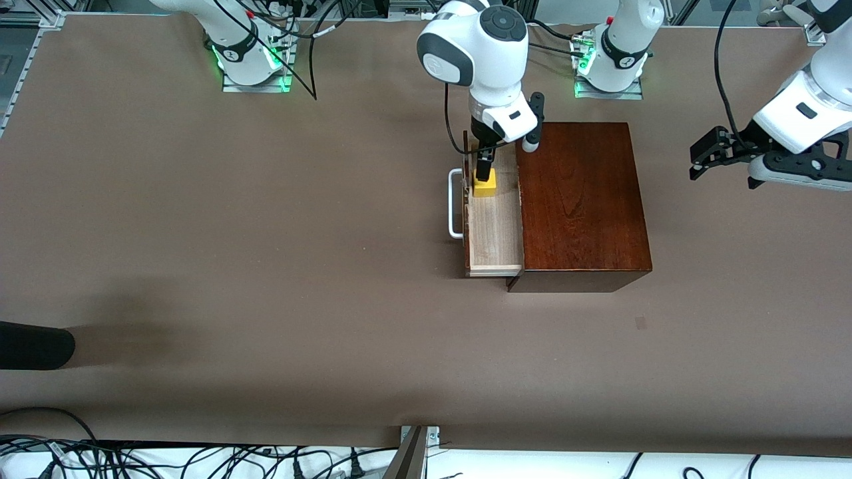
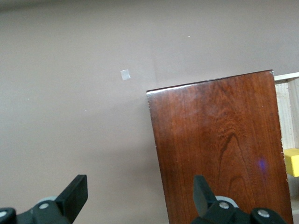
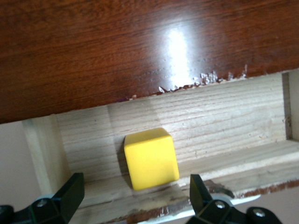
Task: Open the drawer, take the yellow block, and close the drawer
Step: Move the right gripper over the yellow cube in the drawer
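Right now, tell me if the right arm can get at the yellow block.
Probably yes: the drawer is pulled out, the right gripper is open directly above the yellow block, and nothing covers it.

In the front view the right gripper (image 1: 484,167) covers the farther part of the yellow block (image 1: 486,187), and its fingertips cannot be made out there. The picture's edge cuts the block (image 2: 292,162) in the left wrist view, and most of the drawer (image 2: 286,112) too. In the right wrist view the wooden box (image 3: 117,51) runs past the frame, and the drawer's (image 3: 224,116) handle is hidden.
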Controlling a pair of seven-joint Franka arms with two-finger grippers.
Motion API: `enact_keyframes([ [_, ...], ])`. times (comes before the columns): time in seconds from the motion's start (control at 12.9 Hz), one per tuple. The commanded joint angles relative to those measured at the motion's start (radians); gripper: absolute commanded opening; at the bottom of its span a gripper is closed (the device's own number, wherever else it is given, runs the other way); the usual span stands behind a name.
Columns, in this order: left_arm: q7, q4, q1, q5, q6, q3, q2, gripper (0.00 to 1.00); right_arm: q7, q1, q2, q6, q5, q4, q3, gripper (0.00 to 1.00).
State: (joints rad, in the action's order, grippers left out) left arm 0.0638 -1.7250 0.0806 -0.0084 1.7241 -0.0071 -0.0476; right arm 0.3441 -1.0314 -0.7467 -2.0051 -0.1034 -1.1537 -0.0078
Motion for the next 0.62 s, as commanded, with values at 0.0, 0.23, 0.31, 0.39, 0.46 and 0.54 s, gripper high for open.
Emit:
enact_keyframes([
  [0.0, -0.010, 0.015, -0.001, 0.025, -0.012, -0.019, -0.001, 1.00, 0.042, -0.001, -0.040, -0.010, -0.019, 0.038, 0.000, 1.00],
  [0.23, -0.010, 0.018, -0.001, 0.025, -0.012, -0.019, 0.000, 1.00, 0.087, -0.003, -0.066, -0.032, -0.022, 0.038, 0.000, 1.00],
  [0.31, -0.010, 0.025, 0.001, 0.025, -0.012, -0.019, 0.000, 1.00, 0.089, -0.006, -0.068, -0.032, -0.035, 0.037, 0.000, 1.00],
  [0.39, -0.010, 0.028, 0.001, 0.025, -0.021, -0.021, 0.002, 1.00, 0.090, -0.004, -0.071, -0.032, -0.050, 0.035, 0.000, 1.00],
  [0.46, -0.010, 0.028, 0.001, 0.025, -0.024, -0.021, 0.002, 1.00, 0.090, -0.003, -0.078, -0.035, -0.053, 0.037, 0.000, 1.00],
  [0.54, -0.010, 0.028, 0.001, 0.025, -0.024, -0.021, 0.002, 1.00, 0.090, -0.003, -0.086, -0.043, -0.053, 0.037, 0.000, 1.00],
])
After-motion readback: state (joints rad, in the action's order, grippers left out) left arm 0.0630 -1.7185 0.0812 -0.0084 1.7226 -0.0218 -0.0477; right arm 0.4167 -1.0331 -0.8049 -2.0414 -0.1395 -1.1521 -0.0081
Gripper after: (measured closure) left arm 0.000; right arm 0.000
